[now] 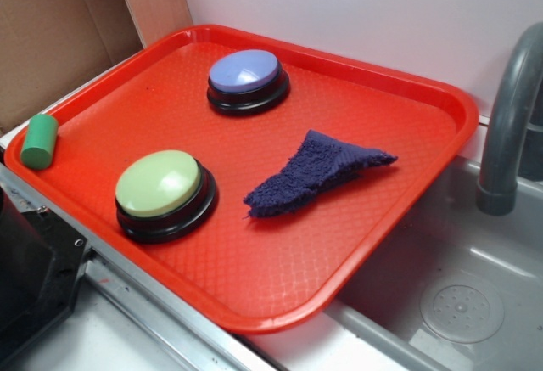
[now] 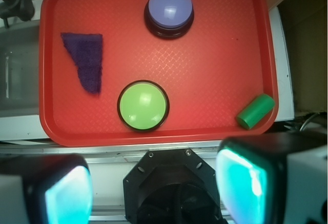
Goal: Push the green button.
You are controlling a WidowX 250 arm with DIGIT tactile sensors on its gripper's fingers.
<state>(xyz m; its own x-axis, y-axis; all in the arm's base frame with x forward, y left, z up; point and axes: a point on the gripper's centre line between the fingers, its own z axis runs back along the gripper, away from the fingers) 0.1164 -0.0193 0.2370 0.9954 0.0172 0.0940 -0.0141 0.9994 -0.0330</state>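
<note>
**Lining up over the green button**

The red tray fills most of my wrist view. The green button sits low and centre in it, and lower left in the outside view — untouched, I judge. The purple button sits top centre, the blue cloth upper left, the small green cylinder at the right rim. My gripper hangs high, fingers spread wide. I'd close them, centre over the dome, press straight down. No readable writing anywhere.

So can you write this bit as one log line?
claw: open, high above tray | green button: not pressed | next: lower onto it
</note>
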